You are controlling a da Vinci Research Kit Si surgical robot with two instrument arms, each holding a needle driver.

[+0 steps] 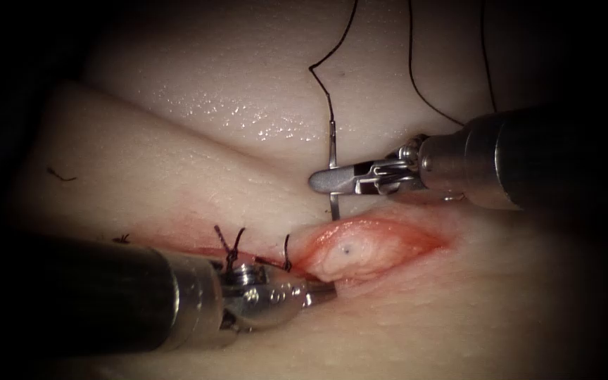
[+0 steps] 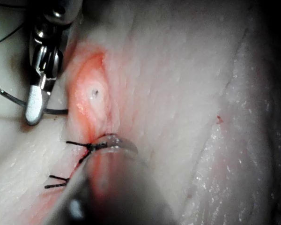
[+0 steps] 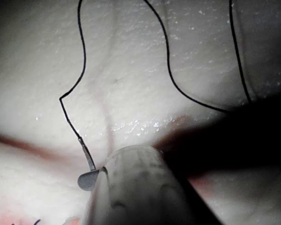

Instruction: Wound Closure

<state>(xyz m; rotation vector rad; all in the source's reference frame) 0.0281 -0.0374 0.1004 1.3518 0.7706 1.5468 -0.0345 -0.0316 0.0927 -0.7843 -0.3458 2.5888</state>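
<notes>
Pale, glistening pork-belly tissue [image 1: 198, 105] is lying under both tools, its reddened cut [image 1: 388, 243] running across the endoscope view, with dark knotted stitches [image 1: 230, 243] already sitting along its left part and the right part gaping around a bulging pink mound. The right arm's silver needle driver [image 1: 339, 179] is gripping the thin curved steel needle [image 1: 333, 151] with closed jaws, near the thread end of its curve; the needle is standing nearly upright above the cut, its lower end reaching down to the tissue edge, though whether the tip is already biting in I cannot tell. Black suture thread [image 1: 332, 49] is trailing upward from the needle in loose loops over the tissue. The left arm's needle driver [image 1: 314, 292] is resting at the near lip of the cut beside the last stitch; whether its jaws are holding tissue I cannot tell. Judging from this, the grip so far back on the curve is risking the needle swivelling in the jaws under load, and the slack loops could be snagging on the right tool's wrist or tangling.
</notes>
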